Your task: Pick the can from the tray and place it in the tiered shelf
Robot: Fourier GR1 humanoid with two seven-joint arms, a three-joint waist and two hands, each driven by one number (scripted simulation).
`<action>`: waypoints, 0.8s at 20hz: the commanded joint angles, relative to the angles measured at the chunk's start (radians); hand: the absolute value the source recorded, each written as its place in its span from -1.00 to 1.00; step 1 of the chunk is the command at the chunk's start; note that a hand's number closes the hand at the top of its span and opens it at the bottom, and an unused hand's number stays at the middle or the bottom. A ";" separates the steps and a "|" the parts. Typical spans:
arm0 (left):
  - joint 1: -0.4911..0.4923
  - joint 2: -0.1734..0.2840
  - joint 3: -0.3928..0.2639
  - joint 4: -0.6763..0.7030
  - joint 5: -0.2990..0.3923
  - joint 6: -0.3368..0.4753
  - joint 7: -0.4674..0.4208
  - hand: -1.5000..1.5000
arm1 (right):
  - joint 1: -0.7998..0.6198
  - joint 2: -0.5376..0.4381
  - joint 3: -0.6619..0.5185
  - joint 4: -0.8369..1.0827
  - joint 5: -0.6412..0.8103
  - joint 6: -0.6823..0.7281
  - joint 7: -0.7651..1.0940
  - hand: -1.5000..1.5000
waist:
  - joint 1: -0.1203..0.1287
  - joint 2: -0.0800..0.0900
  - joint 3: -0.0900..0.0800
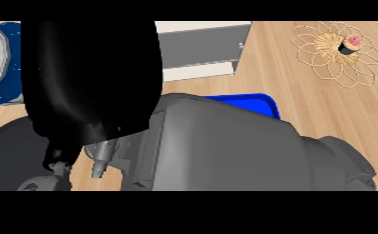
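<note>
A grey forearm [236, 148] rises very close to the head view and fills its lower middle. It comes in from the lower right, so it appears to be my right arm. It ends in a large black shape at the upper left, which I take for my right hand [92, 78]. Behind the forearm, one corner of the blue tray [255, 103] shows. The white and grey tiered shelf [203, 48] stands at the back centre, partly covered by the black shape. No can shows anywhere. My left hand shows in part at the lower left.
A wire flower-shaped mat [336, 55] with a small cupcake [351, 44] lies at the back right. A blue and white object [7, 63] shows at the left edge. Bare wooden counter [325, 113] lies right of the tray.
</note>
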 commanded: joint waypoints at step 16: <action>-0.022 -0.015 0.016 0.016 -0.013 0.010 0.029 0.00 | -0.217 -0.056 -0.343 0.468 -0.049 0.152 -0.203 1.00 | 0.005 0.012 -0.003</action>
